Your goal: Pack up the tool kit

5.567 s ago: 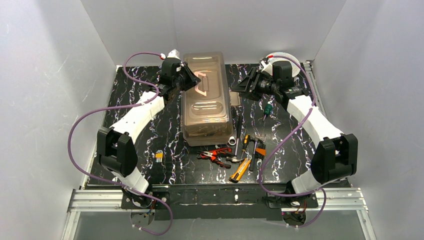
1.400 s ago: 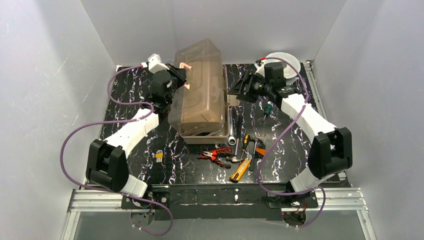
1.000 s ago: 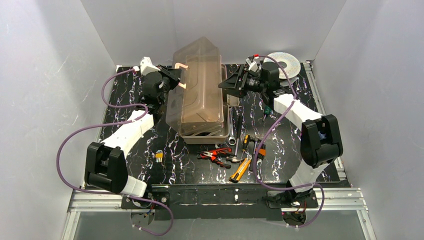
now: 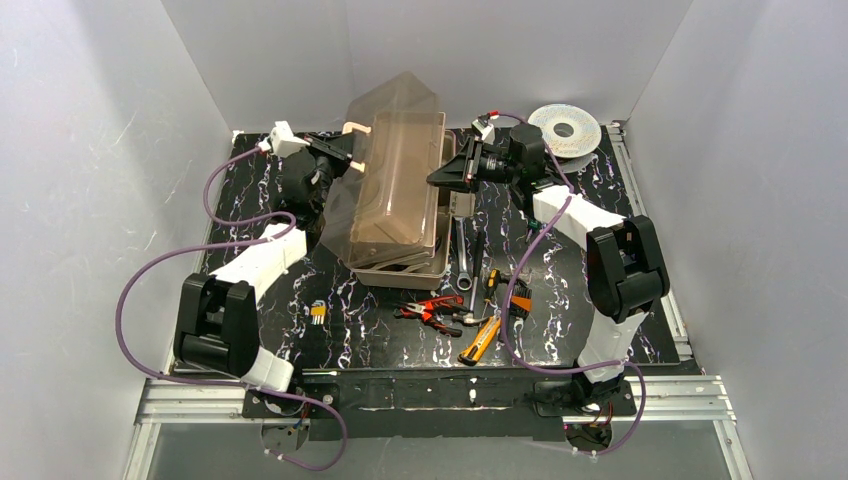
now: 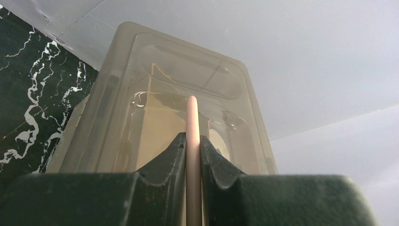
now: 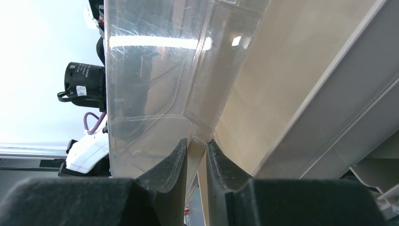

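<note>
The beige toolbox [image 4: 400, 268] stands mid-table with its smoky translucent lid [image 4: 395, 180] raised and tilted toward the left. My left gripper [image 4: 345, 152] is shut on the pale handle [image 4: 357, 145]. In the left wrist view the handle [image 5: 192, 117] runs between the closed jaws of that gripper [image 5: 192, 143]. My right gripper [image 4: 440, 178] is shut on the lid's right edge [image 6: 207, 127], with its jaws [image 6: 196, 146] pinching the rim. Red pliers [image 4: 432, 308], a yellow knife [image 4: 482, 338] and screwdrivers [image 4: 492, 283] lie in front of the box.
A round silver wire spool [image 4: 565, 128] sits at the back right. A small set of hex keys [image 4: 318, 312] lies front left. A grey metal rod [image 4: 462, 262] lies beside the box's right side. White walls close in on three sides.
</note>
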Available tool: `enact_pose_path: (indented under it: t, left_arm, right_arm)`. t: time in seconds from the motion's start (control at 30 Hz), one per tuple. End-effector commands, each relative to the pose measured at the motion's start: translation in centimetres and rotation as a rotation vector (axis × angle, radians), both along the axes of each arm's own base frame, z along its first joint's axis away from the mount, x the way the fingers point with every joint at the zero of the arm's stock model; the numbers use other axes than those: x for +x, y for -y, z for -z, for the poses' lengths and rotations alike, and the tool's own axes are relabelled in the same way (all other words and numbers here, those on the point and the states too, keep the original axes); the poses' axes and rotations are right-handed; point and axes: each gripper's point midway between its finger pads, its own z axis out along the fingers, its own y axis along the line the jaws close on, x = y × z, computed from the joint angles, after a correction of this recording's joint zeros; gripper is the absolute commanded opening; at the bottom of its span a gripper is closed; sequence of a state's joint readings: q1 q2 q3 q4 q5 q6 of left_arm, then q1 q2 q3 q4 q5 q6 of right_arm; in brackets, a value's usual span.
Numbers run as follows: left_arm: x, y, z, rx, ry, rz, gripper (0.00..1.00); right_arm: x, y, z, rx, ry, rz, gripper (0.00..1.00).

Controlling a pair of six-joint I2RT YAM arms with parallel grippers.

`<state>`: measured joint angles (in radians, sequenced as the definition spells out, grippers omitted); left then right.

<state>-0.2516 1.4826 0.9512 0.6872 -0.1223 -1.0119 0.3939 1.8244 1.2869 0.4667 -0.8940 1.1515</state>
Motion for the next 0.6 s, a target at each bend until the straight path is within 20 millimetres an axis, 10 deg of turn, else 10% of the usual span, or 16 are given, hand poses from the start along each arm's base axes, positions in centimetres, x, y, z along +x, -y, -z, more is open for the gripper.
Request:
enact_pose_path:
  t: [0.0,0.1,0.2,0.57]
  left_arm:
    - [1.0,0.8,0.5,0.081,-0.018,0.007,0.06]
    - [0.9,1.1,-0.3,0.098,-0.012,0.027,0.50]
    - [0.3,0.5,-0.8,0.133,-0.024,0.006,0.73]
    - [-5.2,-6.1,-5.5,0.350,-0.049,-0.189,0.98]
  right_arm:
    - [-0.9,-1.1,-3.3,0.035,0.149,-0.054,0.09]
    - [-1.0,-1.1,-3.5,0.033,0.153,-0.055,0.09]
    - [-0.9,-1.1,-4.0,0.033,0.162,-0.057,0.09]
    - [-0.4,-2.2,-6.7,0.043,0.204,-0.080,0.10]
